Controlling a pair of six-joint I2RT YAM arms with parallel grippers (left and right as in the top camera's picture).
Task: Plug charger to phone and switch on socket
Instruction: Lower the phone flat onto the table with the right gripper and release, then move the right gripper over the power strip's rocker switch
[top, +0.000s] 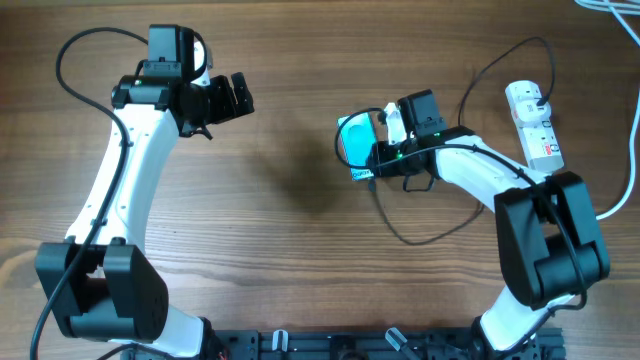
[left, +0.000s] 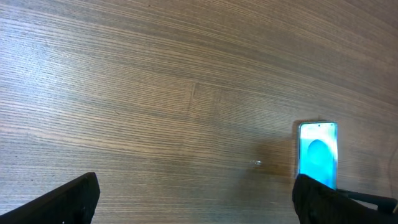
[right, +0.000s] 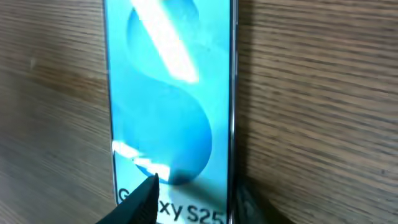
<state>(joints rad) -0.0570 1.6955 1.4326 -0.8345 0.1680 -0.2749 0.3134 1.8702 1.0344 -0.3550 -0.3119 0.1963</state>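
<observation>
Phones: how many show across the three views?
1. The phone lies screen up, right of centre in the overhead view, partly under the right arm; both wrist views show this same one. Another could be hidden beneath it.

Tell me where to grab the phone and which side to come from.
Grip the phone across its narrow width, one finger on each long side edge, coming straight down from above. It appears to lie screen-up on the table, so only those thin, parallel edges give opposing faces. The right pincer hangs over its lower end.
</observation>
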